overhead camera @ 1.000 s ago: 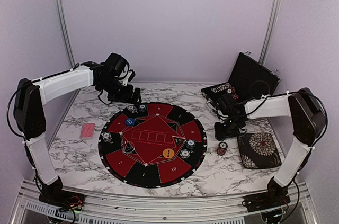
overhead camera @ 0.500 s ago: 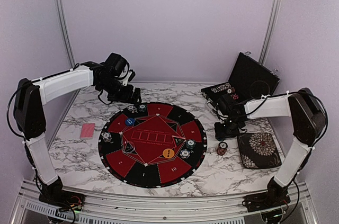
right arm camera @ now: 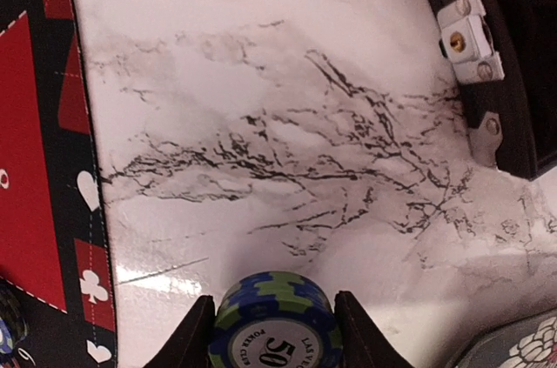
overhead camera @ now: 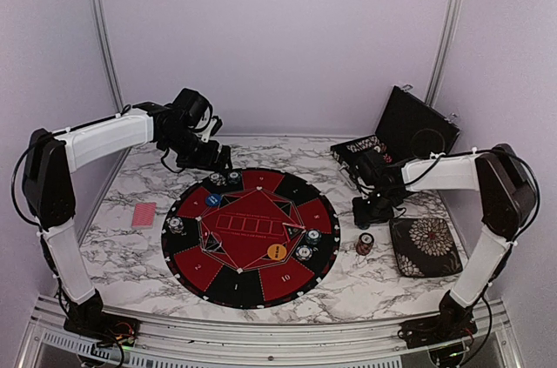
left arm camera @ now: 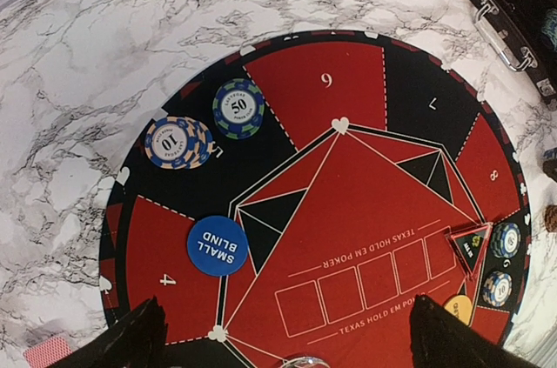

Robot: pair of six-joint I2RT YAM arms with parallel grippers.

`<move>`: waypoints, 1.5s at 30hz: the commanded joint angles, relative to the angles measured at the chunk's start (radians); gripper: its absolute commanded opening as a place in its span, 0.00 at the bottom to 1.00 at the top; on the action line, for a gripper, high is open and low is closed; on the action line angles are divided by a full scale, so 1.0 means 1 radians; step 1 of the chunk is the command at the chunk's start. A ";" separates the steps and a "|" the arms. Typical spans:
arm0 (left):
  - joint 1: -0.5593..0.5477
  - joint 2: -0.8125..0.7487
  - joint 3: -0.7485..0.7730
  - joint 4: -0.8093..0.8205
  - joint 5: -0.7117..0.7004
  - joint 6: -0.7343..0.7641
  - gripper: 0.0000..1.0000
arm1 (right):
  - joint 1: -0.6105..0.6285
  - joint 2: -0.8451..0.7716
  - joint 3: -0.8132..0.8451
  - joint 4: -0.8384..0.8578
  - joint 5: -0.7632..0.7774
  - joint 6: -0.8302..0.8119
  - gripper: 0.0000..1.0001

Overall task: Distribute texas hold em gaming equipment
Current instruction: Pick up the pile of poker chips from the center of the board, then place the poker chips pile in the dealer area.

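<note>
Right gripper [right arm camera: 271, 333] clamped on a blue-and-green striped chip stack [right arm camera: 273, 324] marked 50, held over the marble table [right arm camera: 261, 124] between round mat [right arm camera: 43, 124] and black case [right arm camera: 496, 55], left gripper [left arm camera: 283, 337] jaws wide apart over the mat's far edge.

Lab test cell, aluminium frame [overhead camera: 97, 29], blank walls [overhead camera: 278, 37]

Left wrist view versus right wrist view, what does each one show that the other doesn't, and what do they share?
Only the left wrist view shows the blue SMALL BLIND button, a pink-and-blue 10 chip stack and a blue-green 50 chip stack sitting on the mat. Only the right wrist view shows the right hand gripping a blue-green 50 chip stack, beside the flowered tray's corner. Both show the marble table, the poker mat and the black case.
</note>
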 commanded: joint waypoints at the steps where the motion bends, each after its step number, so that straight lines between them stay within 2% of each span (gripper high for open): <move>1: 0.002 -0.010 -0.011 0.018 0.012 0.007 0.99 | 0.010 -0.009 0.072 -0.019 0.026 0.007 0.30; 8: 0.002 -0.014 -0.016 0.018 0.018 0.000 0.99 | 0.015 0.018 0.152 -0.055 0.032 -0.012 0.29; 14: 0.002 -0.036 -0.038 0.016 0.007 -0.028 0.99 | 0.067 0.070 0.265 -0.103 0.045 -0.016 0.29; 33: 0.121 -0.269 -0.320 0.059 0.015 -0.108 0.99 | 0.372 0.339 0.692 -0.245 0.056 0.017 0.29; 45: 0.195 -0.307 -0.381 0.060 0.048 -0.107 0.99 | 0.588 0.476 0.881 -0.305 0.029 0.044 0.28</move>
